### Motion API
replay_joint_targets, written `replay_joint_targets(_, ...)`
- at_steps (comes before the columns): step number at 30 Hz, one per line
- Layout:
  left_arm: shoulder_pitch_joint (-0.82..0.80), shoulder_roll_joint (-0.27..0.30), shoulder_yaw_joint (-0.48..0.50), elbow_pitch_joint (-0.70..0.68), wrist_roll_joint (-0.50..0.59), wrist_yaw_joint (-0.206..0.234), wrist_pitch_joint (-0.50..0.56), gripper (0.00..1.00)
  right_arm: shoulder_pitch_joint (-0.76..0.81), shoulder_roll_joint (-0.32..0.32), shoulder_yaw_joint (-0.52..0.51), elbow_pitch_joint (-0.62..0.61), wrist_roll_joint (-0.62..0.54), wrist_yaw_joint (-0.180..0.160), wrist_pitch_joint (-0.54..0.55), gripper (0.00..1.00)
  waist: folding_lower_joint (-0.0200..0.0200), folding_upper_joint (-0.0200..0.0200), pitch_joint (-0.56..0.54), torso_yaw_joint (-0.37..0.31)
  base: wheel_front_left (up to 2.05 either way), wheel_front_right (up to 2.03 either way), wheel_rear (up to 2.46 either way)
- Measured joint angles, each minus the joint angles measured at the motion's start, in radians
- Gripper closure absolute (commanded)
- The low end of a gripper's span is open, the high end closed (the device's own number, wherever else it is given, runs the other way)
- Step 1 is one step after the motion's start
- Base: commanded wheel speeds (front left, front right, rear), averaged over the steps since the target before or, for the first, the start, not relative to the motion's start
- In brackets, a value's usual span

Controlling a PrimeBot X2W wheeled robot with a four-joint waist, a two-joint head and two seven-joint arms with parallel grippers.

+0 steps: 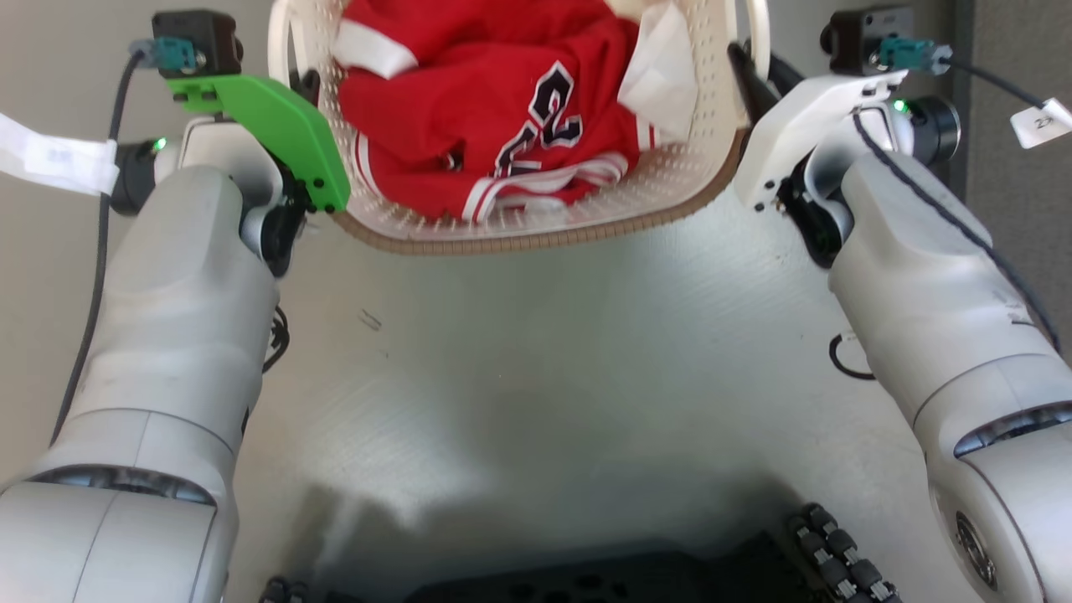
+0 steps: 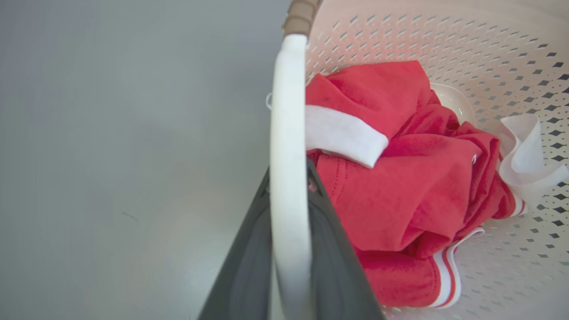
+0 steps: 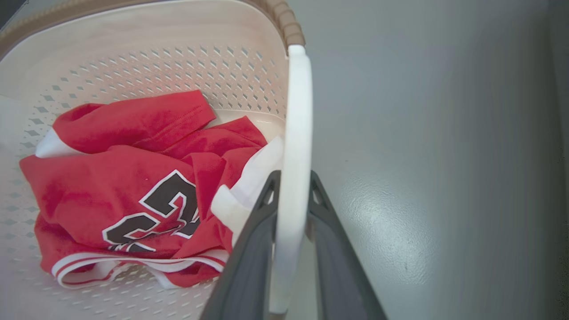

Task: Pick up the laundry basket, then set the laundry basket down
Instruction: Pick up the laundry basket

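The laundry basket (image 1: 536, 239), cream and perforated with a brown woven-look rim, sits at the top of the head view between my two arms. It holds a red jersey (image 1: 486, 109) with dark numbers and a white cloth (image 1: 662, 71). My left gripper (image 1: 306, 84) is shut on the basket's left white handle (image 2: 289, 133), its dark fingers (image 2: 249, 266) on either side of it. My right gripper (image 1: 758, 71) is shut on the right white handle (image 3: 297, 133) in the same way. The basket's underside is hidden, so contact with the floor cannot be told.
Pale grey floor (image 1: 544, 377) spreads below the basket. My dark wheeled base (image 1: 586, 578) fills the bottom edge. A black cable loop (image 1: 846, 360) hangs from my right forearm. A darker fabric-covered piece (image 1: 1005, 151) stands at the right.
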Motion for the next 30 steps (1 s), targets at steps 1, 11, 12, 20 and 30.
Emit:
replay_joint_targets(1,0.004,-0.001,0.000,0.007,-0.001,-0.003,0.001,1.00,0.003,0.002,0.001,0.007,0.002,0.000,0.007,1.00,0.0000,0.0000,-0.010,0.000,0.00,0.00,0.00)
replay_joint_targets(11,0.054,-0.009,0.008,0.059,-0.048,-0.007,0.075,1.00,0.059,0.015,0.023,0.048,0.051,0.004,0.074,1.00,0.0000,0.0000,-0.124,-0.004,0.00,0.00,0.00)
replay_joint_targets(12,0.060,-0.010,0.008,0.061,-0.053,-0.007,0.080,1.00,0.065,0.016,0.026,0.049,0.055,0.004,0.081,1.00,0.0000,0.0000,-0.136,-0.005,0.00,0.00,0.00)
replay_joint_targets(20,0.107,-0.012,0.012,0.071,-0.081,-0.007,0.130,1.00,0.104,0.018,0.041,0.056,0.090,0.005,0.146,1.00,-0.0001,0.0000,-0.236,-0.013,0.00,0.00,0.00)
replay_joint_targets(30,0.175,-0.012,0.008,0.076,-0.130,-0.008,0.201,1.00,0.168,0.019,0.086,0.054,0.159,0.007,0.240,1.00,-0.0001,0.0000,-0.363,-0.022,0.00,0.00,0.00)
